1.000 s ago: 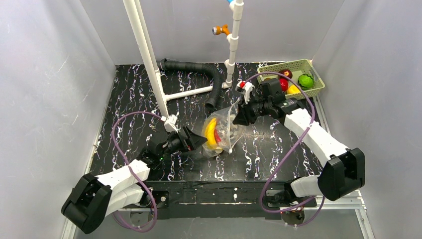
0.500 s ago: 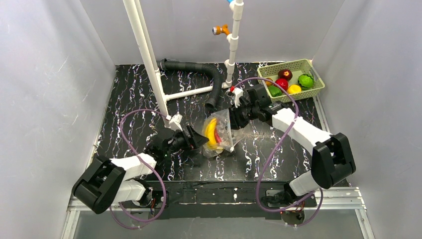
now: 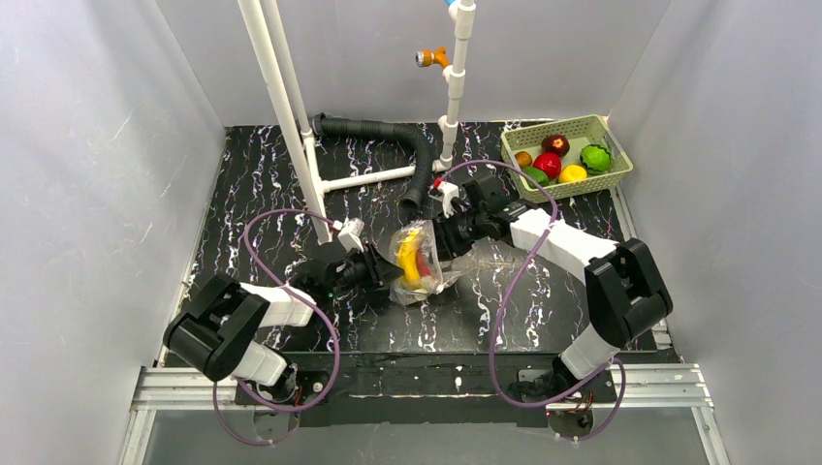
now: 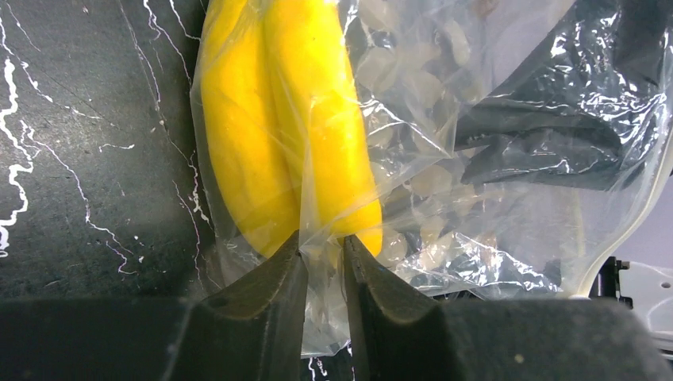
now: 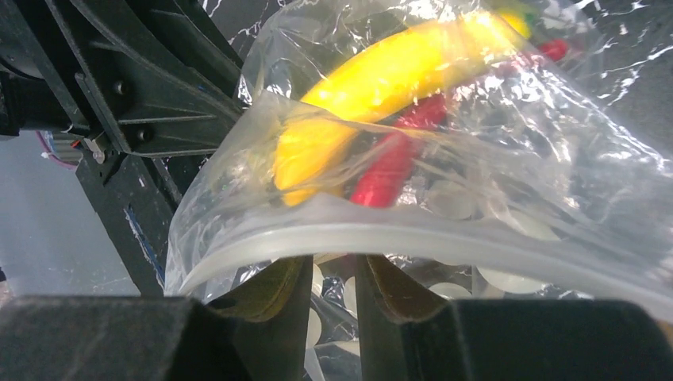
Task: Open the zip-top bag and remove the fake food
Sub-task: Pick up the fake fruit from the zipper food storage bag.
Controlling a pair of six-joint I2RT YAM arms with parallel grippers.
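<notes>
The zip-top bag (image 3: 433, 281) hangs crumpled between both grippers at mid-table. Inside it are a yellow banana (image 3: 412, 257) and a red chili (image 5: 393, 167). My left gripper (image 3: 386, 273) comes in from the left. In the left wrist view the left gripper (image 4: 321, 242) pinches a fold of the bag (image 4: 476, 95) just below the banana (image 4: 317, 119). My right gripper (image 3: 441, 242) is at the bag's open mouth. In the right wrist view the right gripper (image 5: 329, 262) is partly open by the film under the zip strip (image 5: 444, 238). More fake food lies in the green basket (image 3: 554, 126): apple (image 3: 555, 144), green ball (image 3: 595, 157), lemon (image 3: 572, 173).
A white pipe frame (image 3: 291, 126) stands at the back left. A black corrugated hose (image 3: 407, 145) curves beside a white post (image 3: 454, 87) with an orange valve (image 3: 429, 58). Grey walls close in three sides. Purple cables loop off both arms.
My left gripper moved right to the bag and closed from wide open onto its plastic. The right arm carried the bag's top leftward, bunching the bag.
</notes>
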